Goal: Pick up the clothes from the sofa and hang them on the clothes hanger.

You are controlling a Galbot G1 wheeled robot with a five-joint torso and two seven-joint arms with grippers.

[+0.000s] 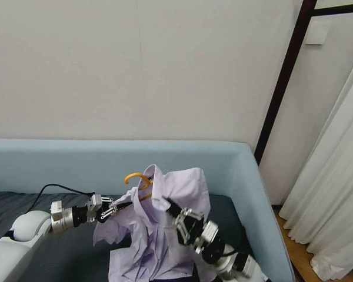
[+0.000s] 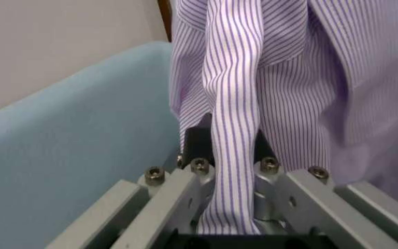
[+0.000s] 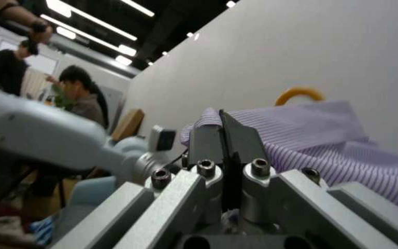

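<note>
Head view: a pale blue sofa (image 1: 235, 161) with a dark grey seat stands against a plain wall, and a white curtain (image 1: 335, 200) hangs at the far right. A lilac striped shirt (image 1: 182, 194) is held up above the seat cushion, draped over a yellow hanger (image 1: 135, 176) whose hook sticks out of the collar. The left hand (image 1: 110, 211) reaches in from the left and grips the shirt at its left edge, just below the hook. The right hand (image 1: 170, 208) comes up from the lower right and meets the shirt near its middle front. The lower part of the shirt falls in crumpled folds between the two arms.

Left wrist view: the left hand (image 2: 230, 155) is clamped on a narrow vertical fold of the shirt (image 2: 310, 78). The fold runs between the dark fingers (image 2: 197, 142) and down into the hand. The blue back of the sofa (image 2: 81, 129) lies behind.

Right wrist view: the right hand (image 3: 223, 135) has its two black pads pressed together, with the edge of the shirt (image 3: 323, 129) pinched at their tips. The hook of the hanger (image 3: 299, 93) rises just above the fabric. The left arm (image 3: 40, 129) stretches across the background towards the shirt.
</note>
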